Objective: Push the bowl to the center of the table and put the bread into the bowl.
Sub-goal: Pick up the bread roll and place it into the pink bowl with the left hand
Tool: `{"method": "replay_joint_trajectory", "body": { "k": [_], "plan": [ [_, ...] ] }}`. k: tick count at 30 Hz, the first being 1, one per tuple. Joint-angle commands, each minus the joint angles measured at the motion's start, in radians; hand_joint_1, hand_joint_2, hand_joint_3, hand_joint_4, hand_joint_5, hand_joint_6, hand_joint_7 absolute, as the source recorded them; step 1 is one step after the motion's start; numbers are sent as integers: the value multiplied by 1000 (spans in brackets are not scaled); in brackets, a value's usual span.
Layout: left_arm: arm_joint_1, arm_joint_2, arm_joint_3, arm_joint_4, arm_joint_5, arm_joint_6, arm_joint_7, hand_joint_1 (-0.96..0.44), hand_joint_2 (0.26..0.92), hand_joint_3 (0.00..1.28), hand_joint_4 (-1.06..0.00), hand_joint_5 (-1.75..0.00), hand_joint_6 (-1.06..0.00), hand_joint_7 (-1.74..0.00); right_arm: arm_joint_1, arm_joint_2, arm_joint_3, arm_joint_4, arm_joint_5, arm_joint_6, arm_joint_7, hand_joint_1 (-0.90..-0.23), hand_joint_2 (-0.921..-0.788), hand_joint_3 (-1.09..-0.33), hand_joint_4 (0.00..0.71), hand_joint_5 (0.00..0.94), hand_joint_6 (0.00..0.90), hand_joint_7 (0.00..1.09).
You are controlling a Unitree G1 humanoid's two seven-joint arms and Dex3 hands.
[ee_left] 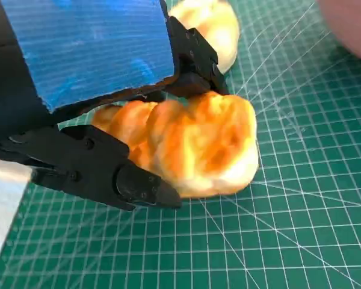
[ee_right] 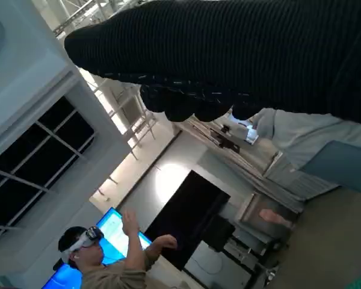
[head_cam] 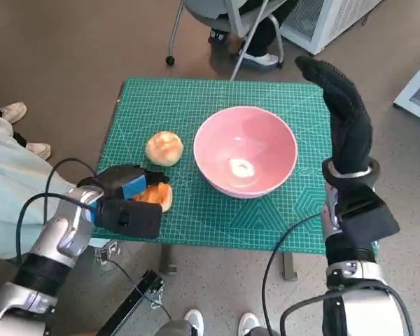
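Note:
A pink bowl (head_cam: 245,150) stands on the green cutting mat (head_cam: 196,105), a little right of the middle. A round pale bun (head_cam: 164,148) lies to its left. Nearer the front left corner an orange-brown bread (head_cam: 156,195) lies on the mat, and my left hand (head_cam: 126,199) grips it: in the left wrist view black fingers (ee_left: 96,168) close round the bread (ee_left: 198,141) on both sides. The pale bun (ee_left: 210,21) shows just beyond it. My right hand (head_cam: 343,115) is raised above the table's right edge, fingers straight and together, holding nothing.
A chair (head_cam: 227,21) with a person's feet stands beyond the far edge. A person's legs and shoes (head_cam: 14,112) are at the left. White appliances (head_cam: 329,21) stand at the back right. A person in a headset (ee_right: 102,253) shows in the right wrist view.

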Motion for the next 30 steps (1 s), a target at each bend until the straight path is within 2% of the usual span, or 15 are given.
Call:
{"method": "replay_joint_trajectory", "body": {
  "k": [1, 9, 14, 22, 30],
  "plan": [
    [43, 39, 39, -93, -48, 5, -62, 0, 886, 141, -653, -1281, -647, -1062, 33, 9, 5, 2, 22, 15, 20, -604, -921, -741, 329, 4, 46, 834],
    [83, 60, 175, -362, -197, 80, -169, 2, 917, 79, -671, -1220, -631, -1134, 35, 9, 6, 1, 37, 20, 32, -609, -921, -740, 325, 1, 35, 833],
    [66, 44, 257, -504, -288, 118, -182, 2, 919, 69, -700, -1143, -615, -1197, 31, 10, 3, 6, 49, 26, 43, -607, -921, -739, 326, 2, 34, 835],
    [-39, -58, 304, -574, -330, 103, -58, 3, 914, 54, -743, -1100, -626, -1181, 27, 13, 1, 18, 67, 30, 63, -600, -921, -740, 326, 2, 33, 835],
    [-178, -221, 220, -418, -226, -47, 179, 3, 902, 35, -779, -1092, -690, -1084, 29, 21, 3, 14, 67, 33, 66, -598, -921, -742, 326, 1, 31, 839]
  ]
}}
